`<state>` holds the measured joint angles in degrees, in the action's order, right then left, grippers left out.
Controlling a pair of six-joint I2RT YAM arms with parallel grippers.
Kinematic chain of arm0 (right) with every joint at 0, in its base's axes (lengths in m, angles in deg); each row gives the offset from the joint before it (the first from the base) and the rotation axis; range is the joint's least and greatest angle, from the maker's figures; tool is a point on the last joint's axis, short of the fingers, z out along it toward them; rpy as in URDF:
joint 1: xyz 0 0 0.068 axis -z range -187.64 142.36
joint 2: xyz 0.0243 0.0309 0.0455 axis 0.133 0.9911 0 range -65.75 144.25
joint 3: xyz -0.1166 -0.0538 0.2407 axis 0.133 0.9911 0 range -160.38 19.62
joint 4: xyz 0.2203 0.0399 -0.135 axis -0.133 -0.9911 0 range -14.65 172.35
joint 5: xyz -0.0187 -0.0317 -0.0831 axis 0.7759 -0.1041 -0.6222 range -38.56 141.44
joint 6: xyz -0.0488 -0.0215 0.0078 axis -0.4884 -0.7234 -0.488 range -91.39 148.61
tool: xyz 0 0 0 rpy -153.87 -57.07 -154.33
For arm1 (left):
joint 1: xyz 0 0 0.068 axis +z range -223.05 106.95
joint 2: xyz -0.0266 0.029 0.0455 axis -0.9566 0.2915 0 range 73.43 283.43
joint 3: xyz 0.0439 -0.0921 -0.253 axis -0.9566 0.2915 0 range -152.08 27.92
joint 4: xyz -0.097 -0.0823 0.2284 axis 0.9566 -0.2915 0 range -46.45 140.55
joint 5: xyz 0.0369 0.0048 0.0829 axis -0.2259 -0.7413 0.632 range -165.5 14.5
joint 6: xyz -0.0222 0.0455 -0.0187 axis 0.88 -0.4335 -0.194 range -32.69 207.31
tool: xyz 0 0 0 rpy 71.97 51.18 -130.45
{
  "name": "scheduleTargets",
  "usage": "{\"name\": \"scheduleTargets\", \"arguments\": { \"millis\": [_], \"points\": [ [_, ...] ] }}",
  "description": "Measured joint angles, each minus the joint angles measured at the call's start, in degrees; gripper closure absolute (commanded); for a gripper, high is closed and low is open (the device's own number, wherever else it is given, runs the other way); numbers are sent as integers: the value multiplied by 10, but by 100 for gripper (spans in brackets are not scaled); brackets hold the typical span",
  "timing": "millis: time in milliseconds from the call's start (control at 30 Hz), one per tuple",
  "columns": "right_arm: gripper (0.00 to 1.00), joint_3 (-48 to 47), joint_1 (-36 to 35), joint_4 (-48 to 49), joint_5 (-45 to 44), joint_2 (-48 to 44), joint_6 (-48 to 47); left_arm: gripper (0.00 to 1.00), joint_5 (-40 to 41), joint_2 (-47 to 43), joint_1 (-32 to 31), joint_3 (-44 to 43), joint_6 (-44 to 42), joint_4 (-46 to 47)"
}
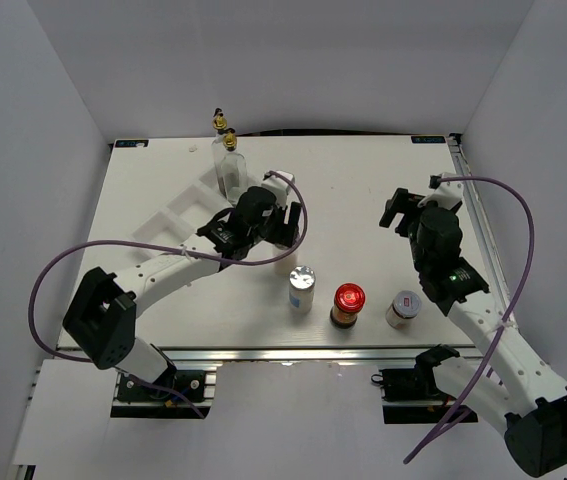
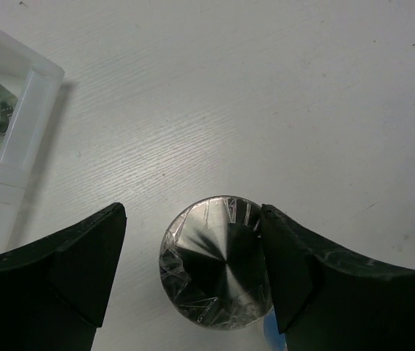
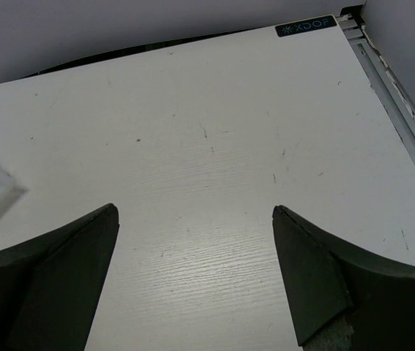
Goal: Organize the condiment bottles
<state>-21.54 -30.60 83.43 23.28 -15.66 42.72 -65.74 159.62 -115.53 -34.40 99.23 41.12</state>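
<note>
Your left arm reaches forward over the table [image 1: 363,180], wrist pointing down. Its gripper [image 2: 192,216] is spread above a silver-lidded shaker [image 2: 218,272]. Neither finger [image 2: 288,270] touches the lid. Two cruets [image 1: 228,160] stand just beyond it. Your right arm's gripper [image 3: 192,219] is spread wide above bare table, holding nothing.

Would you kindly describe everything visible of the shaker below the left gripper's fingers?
The shaker stands upright on the white table, seen from above: a round brushed-metal lid under crinkled clear film, its body hidden. It sits below the open fingers of the left gripper; one finger hides part of its rim, the other is apart.
</note>
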Motion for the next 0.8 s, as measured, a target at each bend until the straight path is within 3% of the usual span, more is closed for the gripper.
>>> {"name": "scheduleTargets", "arguments": {
  "millis": [67,100,733,800],
  "points": [
    [11,7,2,2,-2,-5,0,4,4,0,-4,-1,-1,-3],
    [11,9,3,2,-2,-7,-1,2,8,0,-5,-3,0,-6],
    [11,10,9,3,-2,-8,-10,2,19,11,-29,-20,-5,-73],
    [11,12,9,4,-2,-8,-10,5,20,19,-29,-20,-5,-73]
  ]
}}
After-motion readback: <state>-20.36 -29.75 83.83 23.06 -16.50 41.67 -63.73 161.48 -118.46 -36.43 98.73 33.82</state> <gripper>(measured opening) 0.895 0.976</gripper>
